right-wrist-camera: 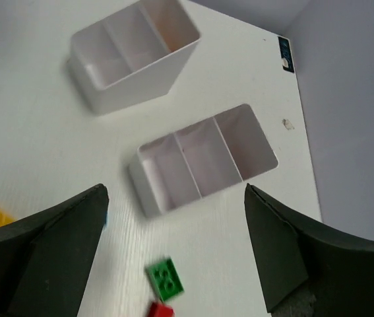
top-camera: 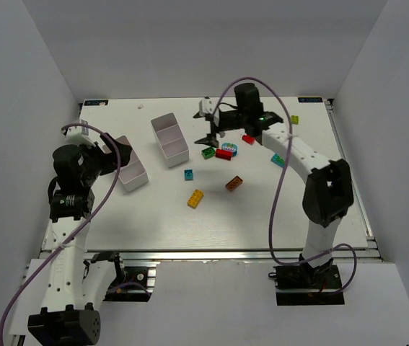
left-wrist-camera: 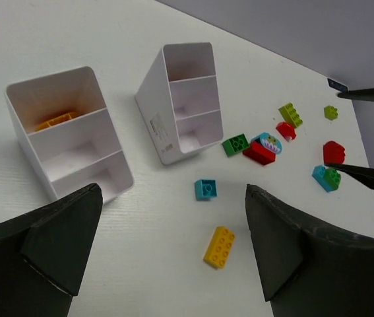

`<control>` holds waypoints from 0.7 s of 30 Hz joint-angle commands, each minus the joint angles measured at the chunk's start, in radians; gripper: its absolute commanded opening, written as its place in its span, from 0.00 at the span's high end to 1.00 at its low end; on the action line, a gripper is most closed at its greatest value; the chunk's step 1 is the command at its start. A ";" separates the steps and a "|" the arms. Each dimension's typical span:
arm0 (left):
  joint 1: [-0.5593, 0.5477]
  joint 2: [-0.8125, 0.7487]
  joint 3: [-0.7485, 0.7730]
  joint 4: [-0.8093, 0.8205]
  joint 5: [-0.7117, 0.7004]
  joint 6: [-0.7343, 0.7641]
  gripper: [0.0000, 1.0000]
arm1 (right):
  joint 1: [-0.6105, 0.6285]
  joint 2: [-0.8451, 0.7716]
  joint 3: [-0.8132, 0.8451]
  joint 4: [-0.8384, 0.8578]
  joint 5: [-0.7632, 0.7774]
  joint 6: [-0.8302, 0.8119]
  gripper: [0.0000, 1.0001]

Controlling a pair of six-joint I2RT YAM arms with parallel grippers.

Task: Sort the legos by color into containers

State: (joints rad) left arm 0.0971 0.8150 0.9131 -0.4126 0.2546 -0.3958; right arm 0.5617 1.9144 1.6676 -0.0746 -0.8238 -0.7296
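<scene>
Your left claw (left-wrist-camera: 173, 214) hangs released, its blunt matte-black fingers (left-wrist-camera: 55, 244) spread wide with nothing between them, over the smooth white table (left-wrist-camera: 140, 271). Just ahead of it lies a glossy yellow brick (left-wrist-camera: 219, 246), oblong and eight-studded, and a little beyond that a small square teal brick (left-wrist-camera: 205, 189). Further out stand two thin-walled white plastic bins, each divided by flat partitions into three compartments. The left bin (left-wrist-camera: 48, 78) holds one yellow-orange brick (left-wrist-camera: 58, 121) in its far compartment, while the right bin (left-wrist-camera: 157, 105) stands apart from it at an angle. Your right claw (right-wrist-camera: 173, 205) is released too, with wedge-shaped fingers wide apart, and it hovers over a green brick (right-wrist-camera: 165, 278) with four studs. A red brick (left-wrist-camera: 259, 153) lies just beside that one, touching a round multicoloured piece (left-wrist-camera: 268, 140). Past them sit a lime brick (left-wrist-camera: 290, 114) and more small red, lime and teal bricks. A brown brick (top-camera: 234, 183) lies alone, near the yellow one.
</scene>
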 commanded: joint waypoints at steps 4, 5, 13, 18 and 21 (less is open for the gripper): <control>0.006 -0.007 -0.039 0.069 0.107 -0.072 0.02 | -0.083 -0.002 0.095 -1.030 -0.093 -0.977 0.18; 0.007 -0.008 -0.040 0.072 0.112 -0.074 0.02 | -0.082 0.044 0.133 -1.116 -0.045 -1.048 0.21; 0.007 -0.051 -0.069 0.071 0.123 -0.101 0.02 | -0.082 0.032 -0.146 -0.992 0.268 -1.065 0.34; 0.006 -0.082 -0.094 0.052 0.115 -0.113 0.02 | -0.080 0.041 -0.226 -0.901 0.328 -1.048 0.24; 0.007 -0.097 -0.100 0.040 0.114 -0.114 0.02 | -0.080 0.046 -0.244 -0.844 0.341 -1.031 0.24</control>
State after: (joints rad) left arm 0.0971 0.7418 0.8249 -0.3614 0.3592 -0.4988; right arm 0.4801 1.9892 1.4380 -0.9859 -0.5213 -1.7458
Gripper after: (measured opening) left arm 0.982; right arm 0.760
